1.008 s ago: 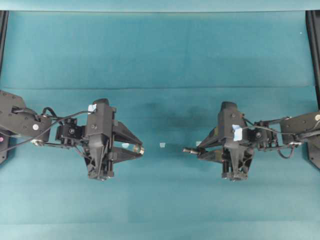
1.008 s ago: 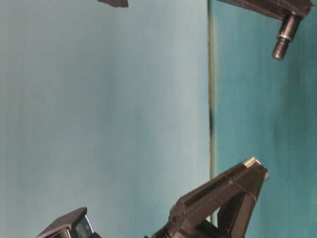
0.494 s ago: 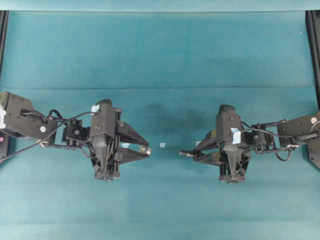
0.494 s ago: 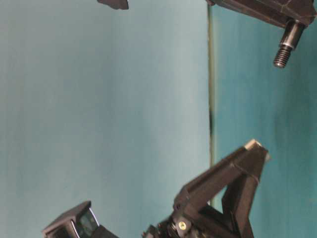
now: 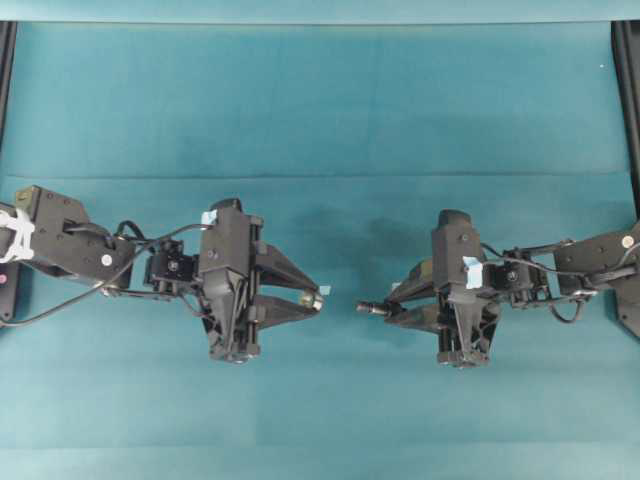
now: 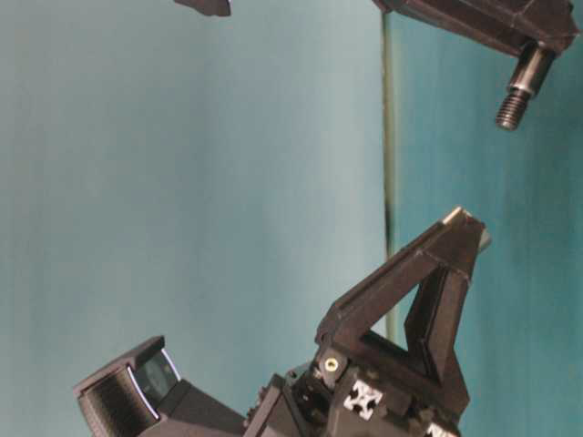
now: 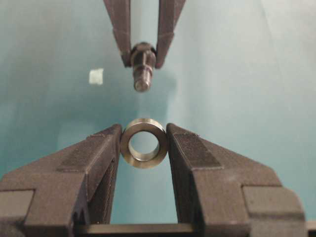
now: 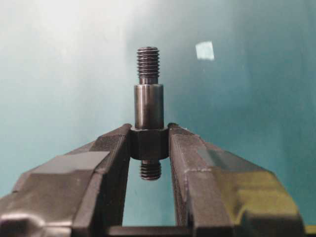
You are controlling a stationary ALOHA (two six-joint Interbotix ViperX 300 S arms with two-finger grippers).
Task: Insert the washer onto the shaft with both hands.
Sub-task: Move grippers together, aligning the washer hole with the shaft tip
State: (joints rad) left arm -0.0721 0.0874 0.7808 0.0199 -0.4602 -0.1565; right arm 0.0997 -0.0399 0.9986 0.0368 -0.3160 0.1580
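A: Since a sec ago the left gripper [image 5: 320, 296] has come in toward the middle w/ the washer [image 5: 315, 297]; the right gripper [image 5: 392, 305] has barely shifted. The gap betw. ring and shaft [image 5: 371, 308] tip has shrunk, but they're not touching yet.

B: Grip status?

A: Left fingers are clamped on the washer [image 7: 143, 142], bore facing fwd. Right fingers are clamped on the shaft [image 8: 148, 118] at its thick collar, threaded end sticking out toward the other arm. Both parts are held up off the teal table [image 5: 320, 100].

B: How do you want me to close it?

A: You should line up first, then push. In the left wrist view the shaft [image 7: 141, 61] tip sits above the ring's hole, so you prob. need to match heights before advancing. Go slow, keep the shaft axis square to the ring face; a tilt could jam the thread on the rim. I'd keep both grips as they are.

B: Which cam do I trust?

A: Left wrist view looks through the bore, best for centring. Overhead only gives you the remaining gap. Table-level view shows the shaft [image 6: 519, 87] and the washer [image 6: 455, 216] apart. Right wrist view shows the collar grip, but no washer. Small tape scrap [image 7: 96, 76] lies on the table; ignore it.
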